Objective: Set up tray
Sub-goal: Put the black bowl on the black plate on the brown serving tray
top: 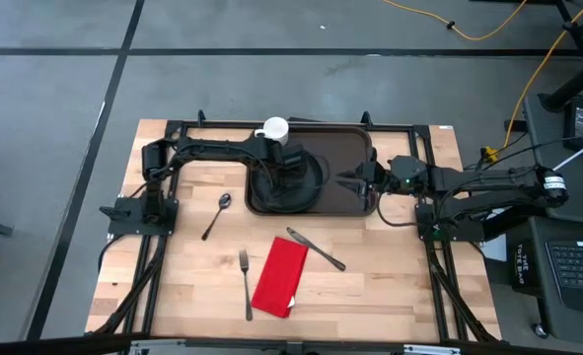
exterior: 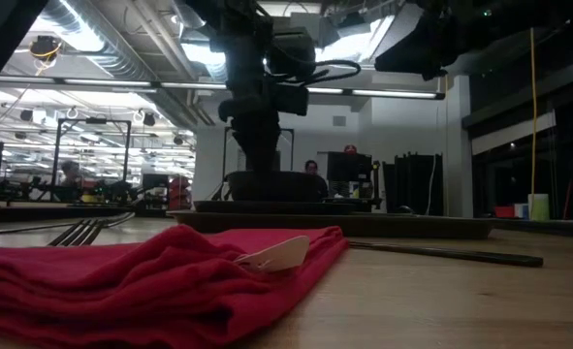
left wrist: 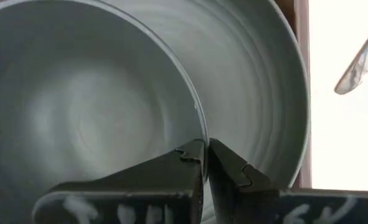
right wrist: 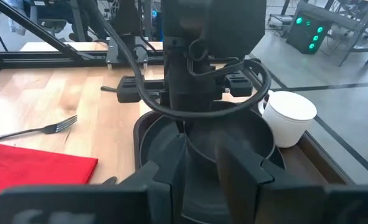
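High view: left claw (top: 289, 170) pinches the bowl (top: 293, 177) rim on the tray (top: 355, 163).
Its fingers are squeezed shut on the rim, likely to set the bowl on the plate. The tray sits at the table's (top: 390, 286) 12 o'clock. The right claw (top: 362, 179), half open, hovers over the tray's 3 o'clock edge, holding nothing.

Even overhead light on the pale wooden bench (top: 370, 286), low view dim and backlit by bright ceiling strip lights (exterior: 92, 39), crumpled red cloth napkin (exterior: 150, 281) blurred up close, left wrist view overexposed white at one edge
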You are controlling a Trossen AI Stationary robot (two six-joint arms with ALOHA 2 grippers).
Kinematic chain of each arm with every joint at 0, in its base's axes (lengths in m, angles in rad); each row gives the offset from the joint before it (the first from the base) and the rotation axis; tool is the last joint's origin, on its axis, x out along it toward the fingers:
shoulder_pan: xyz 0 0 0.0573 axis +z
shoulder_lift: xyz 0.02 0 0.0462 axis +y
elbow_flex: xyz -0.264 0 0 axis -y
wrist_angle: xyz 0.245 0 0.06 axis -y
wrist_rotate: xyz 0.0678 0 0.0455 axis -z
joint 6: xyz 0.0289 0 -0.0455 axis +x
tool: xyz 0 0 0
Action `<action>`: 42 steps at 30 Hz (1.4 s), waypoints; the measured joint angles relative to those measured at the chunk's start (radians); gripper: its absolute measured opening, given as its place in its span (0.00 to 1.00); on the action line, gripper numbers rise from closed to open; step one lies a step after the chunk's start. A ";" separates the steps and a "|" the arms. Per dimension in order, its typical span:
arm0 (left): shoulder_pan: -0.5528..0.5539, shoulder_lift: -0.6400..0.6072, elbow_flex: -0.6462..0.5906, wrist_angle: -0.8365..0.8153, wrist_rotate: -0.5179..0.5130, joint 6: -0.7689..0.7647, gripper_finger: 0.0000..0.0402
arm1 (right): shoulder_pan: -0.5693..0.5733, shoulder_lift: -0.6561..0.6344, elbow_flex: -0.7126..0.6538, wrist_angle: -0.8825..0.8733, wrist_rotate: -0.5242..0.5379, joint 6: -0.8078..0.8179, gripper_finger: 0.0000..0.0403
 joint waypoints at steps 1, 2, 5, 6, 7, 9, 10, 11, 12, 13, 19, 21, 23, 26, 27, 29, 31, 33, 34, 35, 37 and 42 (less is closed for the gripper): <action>0.000 -0.002 -0.006 0.003 -0.002 -0.004 0.01 | 0.000 0.000 0.000 -0.002 0.000 0.001 0.23; 0.000 -0.002 -0.011 0.003 -0.006 -0.004 0.01 | 0.000 0.000 0.000 -0.003 0.000 0.001 0.23; -0.001 -0.003 -0.021 0.005 -0.013 -0.002 0.01 | 0.000 0.000 0.000 -0.003 0.000 0.001 0.23; -0.001 -0.003 -0.023 0.004 -0.013 -0.001 0.02 | 0.000 0.000 0.000 -0.003 0.000 0.001 0.23; 0.000 -0.003 -0.023 0.004 -0.013 -0.002 0.02 | 0.000 0.000 0.000 -0.003 0.000 0.002 0.23; 0.000 -0.002 -0.023 0.004 -0.010 -0.001 0.03 | 0.000 0.000 0.000 -0.003 0.000 0.001 0.23; 0.000 -0.002 -0.024 0.004 -0.010 0.002 0.04 | 0.000 0.000 0.000 -0.003 0.000 0.001 0.23; 0.000 -0.001 -0.025 0.003 -0.010 0.004 0.05 | 0.000 0.000 0.000 -0.003 0.000 0.001 0.23; 0.000 0.000 -0.025 0.002 -0.011 0.004 0.05 | 0.000 0.000 0.000 -0.003 0.000 0.001 0.23; 0.000 0.000 -0.025 0.001 -0.011 0.004 0.06 | 0.000 0.000 0.000 -0.003 0.000 0.001 0.23; 0.000 0.000 -0.026 0.001 -0.013 -0.006 0.08 | 0.000 0.000 0.000 -0.004 0.000 0.000 0.23; 0.000 0.001 -0.026 0.002 -0.015 -0.018 0.09 | 0.000 0.000 0.000 -0.004 0.000 0.000 0.23; -0.002 0.001 -0.026 0.002 -0.015 -0.019 0.09 | 0.000 0.000 0.000 -0.004 0.000 0.000 0.23; -0.007 -0.003 -0.026 0.005 -0.018 -0.019 0.09 | 0.000 0.000 0.000 -0.005 0.000 0.000 0.23; -0.009 -0.004 -0.025 0.008 -0.020 -0.019 0.09 | 0.000 0.000 0.000 -0.005 0.000 0.000 0.23; -0.015 -0.004 -0.016 0.000 -0.028 -0.022 0.09 | 0.000 0.000 0.000 -0.005 0.000 0.000 0.23; -0.020 -0.004 0.001 0.001 -0.032 -0.022 0.09 | 0.000 0.000 0.000 -0.005 0.000 0.000 0.23; -0.023 -0.005 0.014 0.004 -0.033 -0.022 0.09 | 0.000 0.000 0.000 -0.005 0.000 0.000 0.23; -0.026 -0.005 0.017 0.004 -0.033 -0.022 0.09 | 0.000 0.000 0.000 -0.005 0.000 0.000 0.23; -0.028 -0.005 0.020 0.003 -0.034 -0.021 0.09 | 0.000 0.000 0.000 -0.006 0.000 0.000 0.23; -0.028 -0.005 0.028 0.000 -0.034 -0.022 0.10 | 0.000 0.000 0.000 -0.006 0.000 0.000 0.23; -0.031 -0.005 0.075 -0.055 -0.036 -0.021 0.12 | 0.000 0.000 0.000 -0.007 0.000 -0.001 0.23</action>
